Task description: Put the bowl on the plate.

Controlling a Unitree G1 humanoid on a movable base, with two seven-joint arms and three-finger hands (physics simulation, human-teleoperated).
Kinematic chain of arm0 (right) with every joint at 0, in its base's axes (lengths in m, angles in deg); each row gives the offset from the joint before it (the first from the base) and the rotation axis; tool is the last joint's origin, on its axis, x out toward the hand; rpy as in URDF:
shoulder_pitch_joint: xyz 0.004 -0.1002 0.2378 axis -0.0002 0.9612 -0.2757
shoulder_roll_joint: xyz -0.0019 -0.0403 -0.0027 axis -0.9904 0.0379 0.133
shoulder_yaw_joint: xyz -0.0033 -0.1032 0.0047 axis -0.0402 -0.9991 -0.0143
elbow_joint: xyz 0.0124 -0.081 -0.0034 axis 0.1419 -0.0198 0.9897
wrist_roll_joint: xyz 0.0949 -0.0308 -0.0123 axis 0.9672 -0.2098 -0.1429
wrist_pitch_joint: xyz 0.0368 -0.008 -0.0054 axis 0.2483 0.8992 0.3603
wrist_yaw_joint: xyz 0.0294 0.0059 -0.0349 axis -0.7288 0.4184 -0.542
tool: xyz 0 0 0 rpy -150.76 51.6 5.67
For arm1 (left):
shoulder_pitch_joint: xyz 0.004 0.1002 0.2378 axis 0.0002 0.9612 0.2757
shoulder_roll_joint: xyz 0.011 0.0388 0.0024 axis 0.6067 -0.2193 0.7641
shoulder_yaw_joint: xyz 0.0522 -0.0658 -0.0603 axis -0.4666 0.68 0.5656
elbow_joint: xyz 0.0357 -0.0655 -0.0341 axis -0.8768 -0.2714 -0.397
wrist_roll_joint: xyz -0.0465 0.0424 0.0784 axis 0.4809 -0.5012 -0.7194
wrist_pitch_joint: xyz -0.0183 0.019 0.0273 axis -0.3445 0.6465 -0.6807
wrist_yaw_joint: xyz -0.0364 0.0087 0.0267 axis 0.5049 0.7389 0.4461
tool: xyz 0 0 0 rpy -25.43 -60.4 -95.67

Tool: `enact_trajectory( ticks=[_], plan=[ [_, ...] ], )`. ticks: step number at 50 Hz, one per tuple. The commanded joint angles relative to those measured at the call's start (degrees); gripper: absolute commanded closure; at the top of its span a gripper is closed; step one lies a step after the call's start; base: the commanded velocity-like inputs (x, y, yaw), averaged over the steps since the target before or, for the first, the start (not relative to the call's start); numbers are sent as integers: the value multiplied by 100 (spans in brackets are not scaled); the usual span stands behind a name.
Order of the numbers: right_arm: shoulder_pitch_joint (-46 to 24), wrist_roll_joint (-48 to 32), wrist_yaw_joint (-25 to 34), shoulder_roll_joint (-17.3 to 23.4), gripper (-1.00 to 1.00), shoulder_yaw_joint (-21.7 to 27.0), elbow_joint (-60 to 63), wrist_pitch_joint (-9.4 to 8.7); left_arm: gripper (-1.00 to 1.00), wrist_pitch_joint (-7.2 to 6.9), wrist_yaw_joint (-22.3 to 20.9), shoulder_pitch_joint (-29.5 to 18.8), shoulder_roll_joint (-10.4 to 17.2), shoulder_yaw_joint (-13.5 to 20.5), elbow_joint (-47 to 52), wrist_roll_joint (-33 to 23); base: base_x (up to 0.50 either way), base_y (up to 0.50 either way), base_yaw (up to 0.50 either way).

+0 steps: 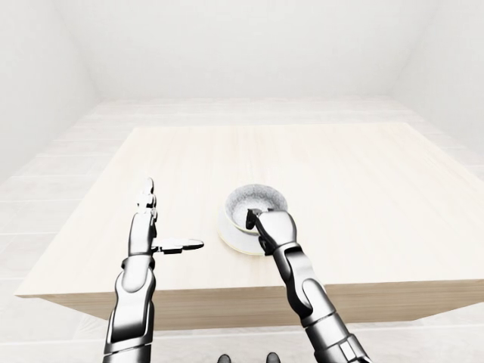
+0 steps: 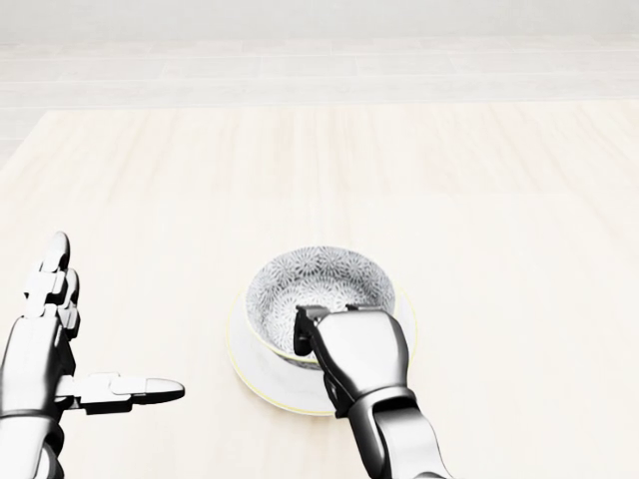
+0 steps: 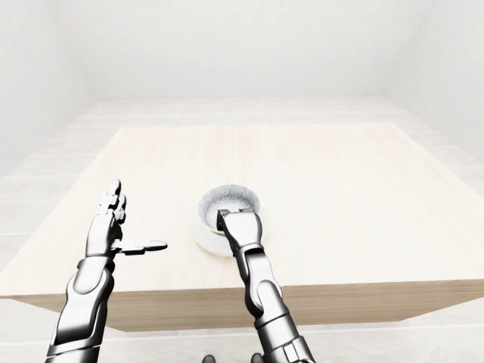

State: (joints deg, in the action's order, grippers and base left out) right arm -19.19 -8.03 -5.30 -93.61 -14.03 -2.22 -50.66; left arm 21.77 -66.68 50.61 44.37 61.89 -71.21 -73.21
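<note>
The bowl [image 2: 318, 289] sits on the plate [image 2: 262, 374], near the middle of the pale wooden table [image 2: 499, 200], a little toward the bottom edge in the head view. The plate's rim shows on the left, right and near sides of the bowl, so I judge that the placing is nearly complete.

The right hand [image 2: 351, 351] is at the near rim of the bowl. Its fingers [image 2: 312, 329] curl over the rim and seem to pinch the wall, but the palm hides the contact, so I cannot tell if the grip is closed or already loose.

The left hand [image 2: 55, 344] hovers left of the plate, well apart from it. Its fingers are spread and straight, the thumb pointing toward the plate, and it holds nothing.

The bowl looks like glazed ceramic: stiff, probably rather heavy, smooth and slippery, and fragile. The thin rim is the only easy place to hold. A 1-sided pinch can tip it, so the release should be slow.
</note>
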Motion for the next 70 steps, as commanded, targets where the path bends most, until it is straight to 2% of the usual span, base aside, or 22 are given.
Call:
enact_trajectory(
  ticks=[1, 20, 38, 52, 70],
  plan=[
    [68, -69, -182, -5, 59, -41, 34, 0, -100, 31, 11, -23, 4, -19, -91, -8, 0, 0, 0],
    [49, -42, -240, 15, 59, -17, -57, 0, -100, 81, 51, -83, 22, -46, -248, -15, 0, 0, 0],
    [77, -86, -230, 9, 60, -40, -14, 0, -100, 44, 39, -84, 33, -21, -203, 13, 0, 0, 0],
    [64, -99, -220, 23, 54, -23, -9, 0, -100, 24, 44, -88, 23, -41, -172, 5, 0, 0, 0],
    [28, -78, -278, 24, 34, -5, -112, 0, -100, 93, 62, -148, 39, -38, -335, 14, 0, 0, 0]
  ],
)
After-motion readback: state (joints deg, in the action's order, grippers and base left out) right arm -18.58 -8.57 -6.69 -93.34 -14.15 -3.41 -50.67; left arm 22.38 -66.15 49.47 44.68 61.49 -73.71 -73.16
